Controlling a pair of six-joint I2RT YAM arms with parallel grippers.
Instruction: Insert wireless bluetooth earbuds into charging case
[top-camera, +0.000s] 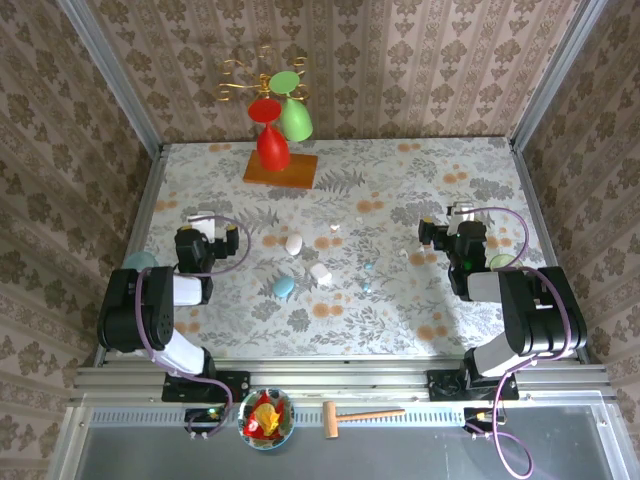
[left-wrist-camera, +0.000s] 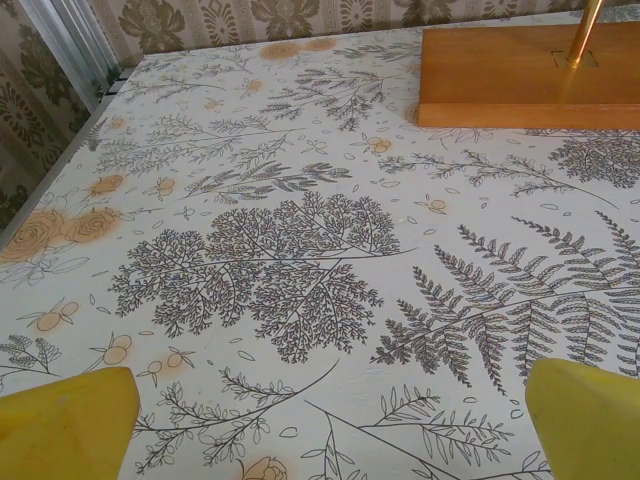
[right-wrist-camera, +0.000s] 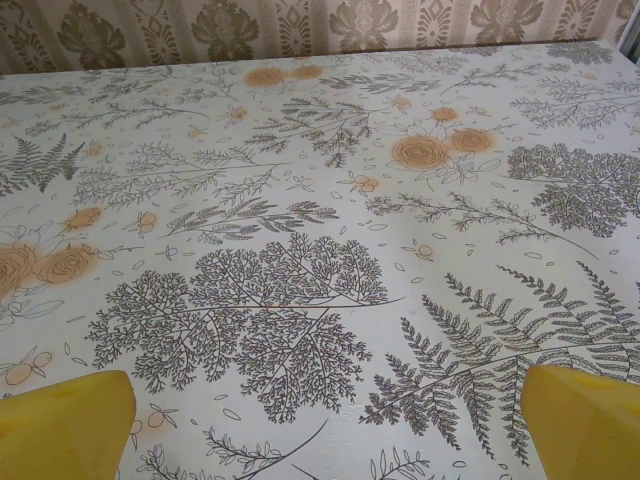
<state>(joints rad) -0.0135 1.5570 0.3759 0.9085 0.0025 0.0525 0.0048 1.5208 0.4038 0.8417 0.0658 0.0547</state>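
Top external view: the wireless bluetooth earbuds (top-camera: 368, 267) are lying loose as tiny white and pale blue specks near the middle of the floral worktop (top-camera: 420, 180), too small for detail. Just left of them a white case (top-camera: 294, 243), a second white case (top-camera: 320, 273) and a light blue case (top-camera: 284, 288) are sitting close together, not touching. The left gripper (top-camera: 207, 222) is sitting to the left of this cluster and the right gripper (top-camera: 458, 213) to the right, both well apart from the pieces and holding nothing. Left wrist view: the left gripper (left-wrist-camera: 320, 440) is showing yellow fingertips (left-wrist-camera: 62, 425) at opposite bottom corners, jaws standing wide apart over bare pattern, with a wooden base (left-wrist-camera: 500, 75) and its brass stem (left-wrist-camera: 585, 30) ahead. Right wrist view: the right gripper (right-wrist-camera: 320, 440) is likewise holding its jaws wide apart, yellow fingertips (right-wrist-camera: 585, 420) framing bare worktop. Near the arm bases, a bowl (top-camera: 265, 418) and a wooden mallet (top-camera: 360, 415) are lying off the worktop.
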